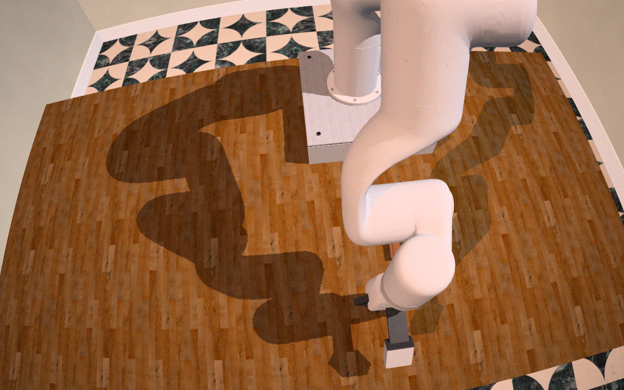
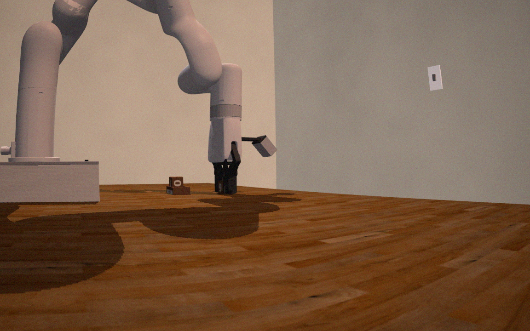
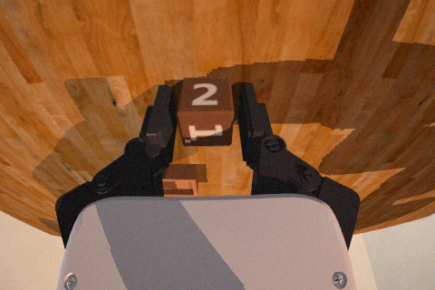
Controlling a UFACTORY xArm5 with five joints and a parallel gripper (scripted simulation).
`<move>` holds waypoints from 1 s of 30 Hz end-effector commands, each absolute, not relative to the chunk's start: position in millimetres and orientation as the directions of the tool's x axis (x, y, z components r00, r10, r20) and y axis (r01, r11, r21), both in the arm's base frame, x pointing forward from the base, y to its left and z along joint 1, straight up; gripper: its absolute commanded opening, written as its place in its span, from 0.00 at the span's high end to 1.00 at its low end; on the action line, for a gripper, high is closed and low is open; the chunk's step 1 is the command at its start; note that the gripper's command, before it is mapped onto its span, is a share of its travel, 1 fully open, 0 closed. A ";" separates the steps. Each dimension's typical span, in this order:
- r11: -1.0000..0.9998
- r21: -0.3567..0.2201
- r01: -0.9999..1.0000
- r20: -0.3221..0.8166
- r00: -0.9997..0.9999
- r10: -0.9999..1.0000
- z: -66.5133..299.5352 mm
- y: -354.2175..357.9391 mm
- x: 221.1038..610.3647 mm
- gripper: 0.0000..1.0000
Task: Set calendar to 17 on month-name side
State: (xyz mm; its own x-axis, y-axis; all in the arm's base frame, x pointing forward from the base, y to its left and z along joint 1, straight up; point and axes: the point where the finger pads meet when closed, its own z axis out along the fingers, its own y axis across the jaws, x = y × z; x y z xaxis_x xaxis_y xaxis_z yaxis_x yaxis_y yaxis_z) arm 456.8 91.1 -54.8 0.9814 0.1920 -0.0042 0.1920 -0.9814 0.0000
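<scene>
The loose dark brown cube (image 2: pixel 221 186) (image 3: pixel 205 94) stands on the table between the fingers. In the wrist view its top shows a 2, and the side toward the palm shows a 1 lying sideways. The exterior view shows a partly covered digit like 9 or 6. My gripper (image 2: pixel 226 191) (image 3: pixel 207 101) is open around this cube, low at the table, with a gap on each side. The tray (image 2: pixel 183 191) (image 1: pixel 394 251) (image 3: pixel 182 171) stands flat, with a light label on its left end in the exterior view. Another cube (image 2: pixel 171 181) in it shows a 0.
The robot's base plate (image 1: pixel 326 116) (image 2: pixel 32 183) stands beyond the tray from the gripper. The arm hides most of the tray in the top view, and the gripper's palm hides part of it in the wrist view. The wooden table (image 1: pixel 86 242) (image 2: pixel 341 267) carries the arm's shadows.
</scene>
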 end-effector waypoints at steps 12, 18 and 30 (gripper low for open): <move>-0.981 0.000 0.192 -0.001 0.981 0.192 -53.6 91.4 458.2 0.73; -0.981 0.000 0.192 -0.001 0.981 0.192 -53.6 91.4 458.2 0.73; -0.981 0.000 0.192 -0.001 0.981 0.192 -53.6 91.4 458.2 0.73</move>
State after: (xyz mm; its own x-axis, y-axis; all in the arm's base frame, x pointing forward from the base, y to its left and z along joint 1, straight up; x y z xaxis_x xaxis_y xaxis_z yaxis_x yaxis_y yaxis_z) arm 456.8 91.1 -54.8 0.9814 0.1920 -0.0041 0.1920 -0.9814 0.0000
